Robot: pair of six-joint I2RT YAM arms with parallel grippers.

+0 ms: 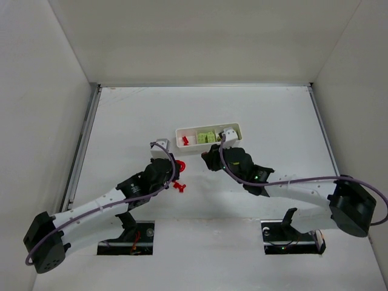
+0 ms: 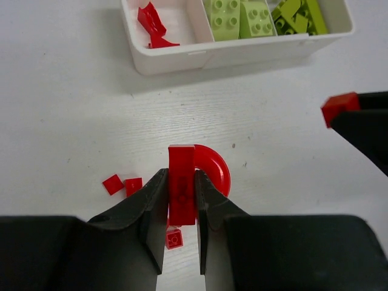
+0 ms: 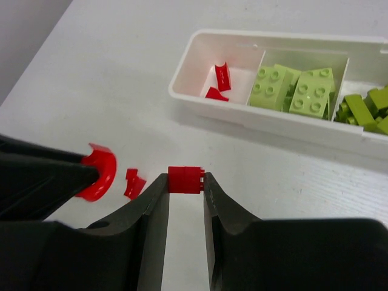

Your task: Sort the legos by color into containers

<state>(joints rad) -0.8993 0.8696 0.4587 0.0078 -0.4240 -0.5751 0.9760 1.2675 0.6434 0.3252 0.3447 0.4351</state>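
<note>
Closest in, grips a red arch brick edge-on in the left tool, fingers pinching its flat faces, curve pointing ahead. The brick is clear of the desk. Beside and beneath that grip, three loose red bits on the desk, untouched.

Further right, pinches one small red brick at the very tips of the right tool, on the near side of the tray, not over it.

Beyond both, the long white tray in three parts. Left compartment with a couple of red pieces; middle compartment with yellow-green bricks; right compartment with smaller yellow-green pieces.

Reads as the carry step: both picks made, neither drop done.

Next calls for bringing each red piece over the left compartment and no other. With both tools close beside each other and bound for one small bay, better taken one at a time to avoid a knock. Needs lowering inside the rim before spreading the fingers, to keep such light pieces from bouncing out. After that, back for the loose red bits.
</note>
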